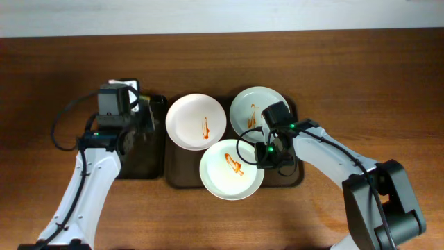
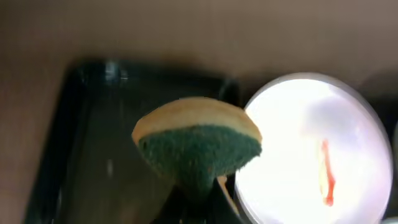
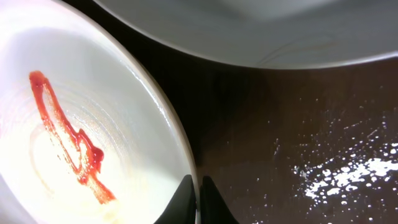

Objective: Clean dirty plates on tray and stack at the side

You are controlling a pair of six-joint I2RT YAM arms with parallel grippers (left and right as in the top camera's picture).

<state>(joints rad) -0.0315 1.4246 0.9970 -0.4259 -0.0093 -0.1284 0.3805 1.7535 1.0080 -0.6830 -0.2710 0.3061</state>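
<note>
Sponge (image 2: 199, 146), green face toward the lens, is pinched at its lower end by the left gripper (image 2: 200, 198) above the black tray (image 2: 81, 137); the fingers are mostly hidden behind it. Rear-left plate (image 2: 292, 124) is overexposed and cut off at bottom.

Right gripper (image 3: 198, 200): fingertips nearly together on the rim of the front plate (image 3: 93, 124), finger bodies out of frame. Rear-right plate (image 3: 249, 31) is cropped at top.

Overhead: all three streaked plates lie on the tray (image 1: 182, 170).

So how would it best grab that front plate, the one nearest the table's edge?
Pinch its thin rim on the right side, coming in low from the right. The front plate is shallow and too wide to span, so only the rim fits, and the right gripper sits there.
</note>
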